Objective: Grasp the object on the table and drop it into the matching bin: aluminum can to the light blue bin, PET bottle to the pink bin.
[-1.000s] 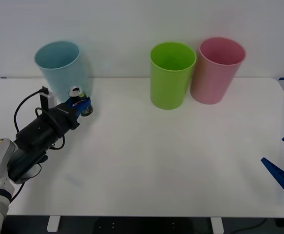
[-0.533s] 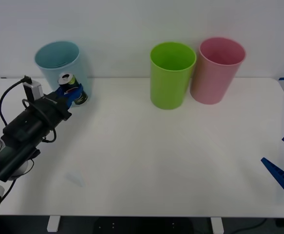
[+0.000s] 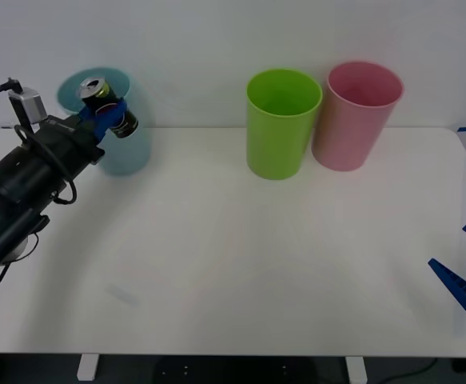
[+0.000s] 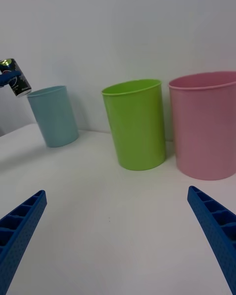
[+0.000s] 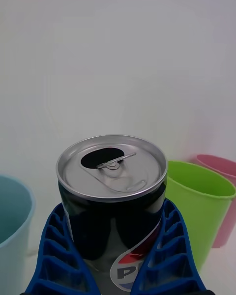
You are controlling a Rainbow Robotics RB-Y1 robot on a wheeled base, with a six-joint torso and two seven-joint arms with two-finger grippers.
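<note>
My left gripper [image 3: 109,116] is shut on the aluminum can [image 3: 102,99], a small dark can with a silver top [image 5: 111,165], held tilted in the air in front of the rim of the light blue bin [image 3: 125,148]. From the right wrist view the can [image 4: 14,77] hangs above and beside the light blue bin [image 4: 54,115]. The pink bin [image 3: 354,116] stands at the far right of the table [image 3: 240,264]. My right gripper [image 4: 118,236] is open and parked near the table's front right corner, its blue fingers [image 3: 460,292] showing there.
A lime green bin [image 3: 282,122] stands upright just left of the pink bin, the two almost touching. A black cable loops over my left arm [image 3: 25,188]. A white wall lies behind the table.
My left arm has lifted the can up and back to the left, from partway up the light blue bin's side to the height of its rim. The right arm stayed still.
</note>
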